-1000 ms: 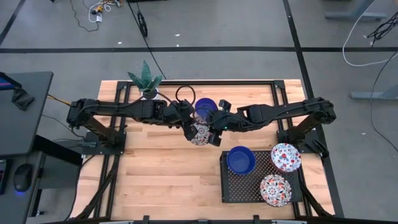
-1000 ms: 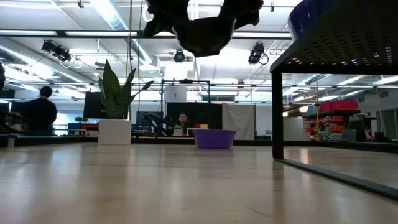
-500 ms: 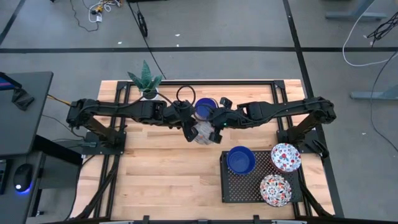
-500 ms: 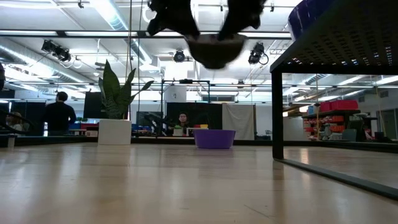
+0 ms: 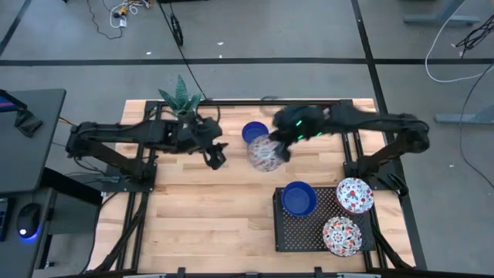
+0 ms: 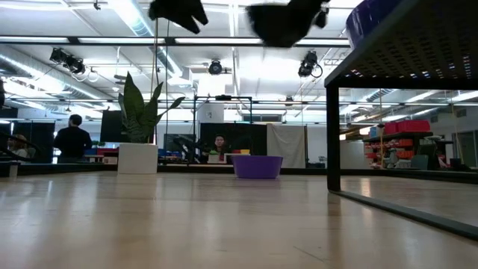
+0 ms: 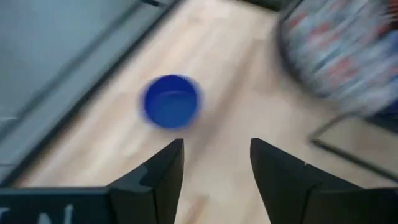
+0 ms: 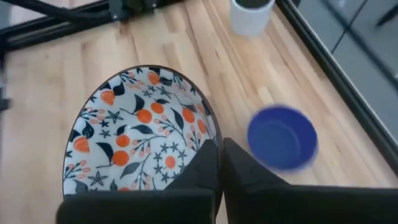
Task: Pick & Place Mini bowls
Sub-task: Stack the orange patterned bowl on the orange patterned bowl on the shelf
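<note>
Right gripper (image 8: 219,163) aloft, pinching floral bowl (image 8: 140,134) rim — left gripper (image 7: 214,165) agape

Lab: ceiling lights (image 6: 215,67), floor cables (image 5: 123,11).

The table (image 5: 193,216) is light wood in planks, with a smooth, faintly sheened surface. The floral mini bowl (image 8: 140,137) is glazed white ceramic, glossy, printed inside in orange and dark blue. The blue mini bowl (image 8: 282,137) is glossy. The black tray (image 5: 297,232) is perforated and matt. The gripper fingers (image 7: 158,180) are matt black.
</note>
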Robot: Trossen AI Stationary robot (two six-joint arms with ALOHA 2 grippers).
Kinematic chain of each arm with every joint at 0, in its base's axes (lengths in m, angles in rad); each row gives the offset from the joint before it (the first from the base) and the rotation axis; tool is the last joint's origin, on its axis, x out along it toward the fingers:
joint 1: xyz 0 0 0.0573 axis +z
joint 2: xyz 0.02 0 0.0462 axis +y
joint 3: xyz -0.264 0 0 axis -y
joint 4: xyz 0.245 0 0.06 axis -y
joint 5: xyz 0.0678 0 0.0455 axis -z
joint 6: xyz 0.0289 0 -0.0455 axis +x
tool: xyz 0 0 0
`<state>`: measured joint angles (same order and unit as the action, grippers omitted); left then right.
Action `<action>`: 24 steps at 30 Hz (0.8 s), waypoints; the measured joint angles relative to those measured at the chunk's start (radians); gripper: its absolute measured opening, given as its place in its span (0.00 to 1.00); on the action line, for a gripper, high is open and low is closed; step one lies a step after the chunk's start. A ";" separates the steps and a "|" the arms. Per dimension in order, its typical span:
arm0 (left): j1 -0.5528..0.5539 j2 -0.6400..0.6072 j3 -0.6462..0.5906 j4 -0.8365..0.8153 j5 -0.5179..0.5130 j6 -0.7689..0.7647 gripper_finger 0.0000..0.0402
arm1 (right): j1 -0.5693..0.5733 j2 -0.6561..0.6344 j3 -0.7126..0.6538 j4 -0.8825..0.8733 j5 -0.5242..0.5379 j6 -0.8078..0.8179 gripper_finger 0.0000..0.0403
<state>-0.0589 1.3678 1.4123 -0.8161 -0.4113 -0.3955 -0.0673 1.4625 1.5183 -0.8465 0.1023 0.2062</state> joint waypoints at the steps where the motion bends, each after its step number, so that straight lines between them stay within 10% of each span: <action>1: -0.015 -0.013 -0.014 -0.009 -0.051 -0.002 0.48 | -0.013 -0.021 0.030 -0.053 -0.032 0.008 0.00; 14: -0.174 -0.030 -0.433 0.491 -0.189 -0.039 0.48 | 0.235 -0.088 0.449 -0.721 -0.416 0.332 0.00; 24: -0.229 -0.032 -0.604 0.751 -0.190 -0.096 0.48 | 0.758 -0.095 0.383 -0.524 -0.208 0.553 0.00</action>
<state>-0.2874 1.3361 0.8084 -0.0647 -0.6011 -0.4911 0.6905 1.3670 1.9011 -1.3709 -0.1052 0.7594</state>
